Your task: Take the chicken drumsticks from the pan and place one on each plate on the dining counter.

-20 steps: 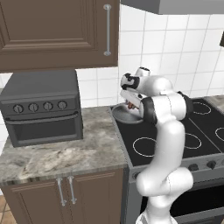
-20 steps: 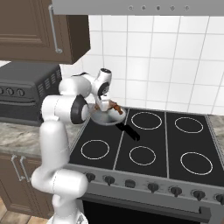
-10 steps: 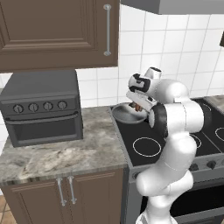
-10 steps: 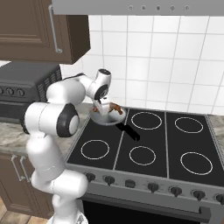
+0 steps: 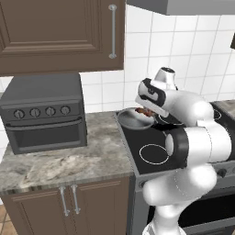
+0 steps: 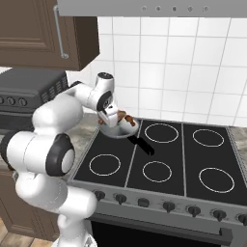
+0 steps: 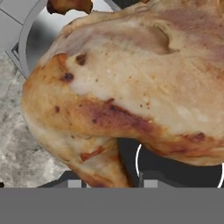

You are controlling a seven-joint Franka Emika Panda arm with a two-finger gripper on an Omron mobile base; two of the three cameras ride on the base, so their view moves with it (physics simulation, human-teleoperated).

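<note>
Two golden-brown roasted chicken drumsticks show in the hand view — one large and close (image 7: 131, 87), a second as a dark brown end at the top edge (image 7: 70, 5). One round shallow grey metal pan (image 5: 133, 120) sits at the stove's back left corner. One black glass stovetop (image 6: 164, 159) carries five white burner rings, with a row of seven dark knobs along its front. One dark grey countertop oven (image 5: 43, 112) has four round dials. One grey-brown marbled stone counter (image 5: 64, 160) lies over brown base cabinets with two slim metal handles — and one brown upper cabinet (image 5: 59, 34) bears a single long handle.
</note>
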